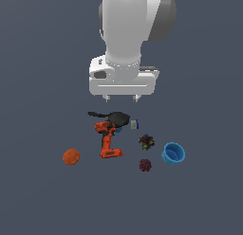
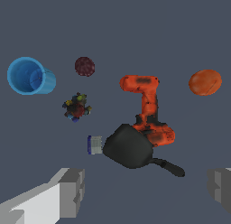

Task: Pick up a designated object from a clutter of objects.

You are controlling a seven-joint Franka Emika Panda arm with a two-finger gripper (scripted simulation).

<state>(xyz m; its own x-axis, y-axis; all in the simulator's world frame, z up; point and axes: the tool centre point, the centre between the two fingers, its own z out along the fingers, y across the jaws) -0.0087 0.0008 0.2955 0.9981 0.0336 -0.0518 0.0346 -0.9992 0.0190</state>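
The orange ball (image 1: 71, 157) lies alone on the grey floor at the exterior view's left; it also shows in the wrist view (image 2: 205, 82). The clutter holds an orange-red drill (image 1: 108, 140) (image 2: 148, 109), a black pan (image 1: 116, 118) (image 2: 131, 147), a blue cup (image 1: 173, 153) (image 2: 30, 76), a dark maroon ball (image 1: 145, 165) (image 2: 84, 66) and a dark multicoloured lump (image 1: 146, 142) (image 2: 77, 108). My gripper (image 1: 122, 99) hangs open and empty high above the pan, well away from the orange ball. Its fingers (image 2: 67, 191) show wide apart in the wrist view.
A small white and blue object (image 1: 135, 123) (image 2: 94, 144) lies beside the pan. The drill lies between the orange ball and the rest of the clutter. Bare grey floor (image 1: 42, 196) surrounds the orange ball.
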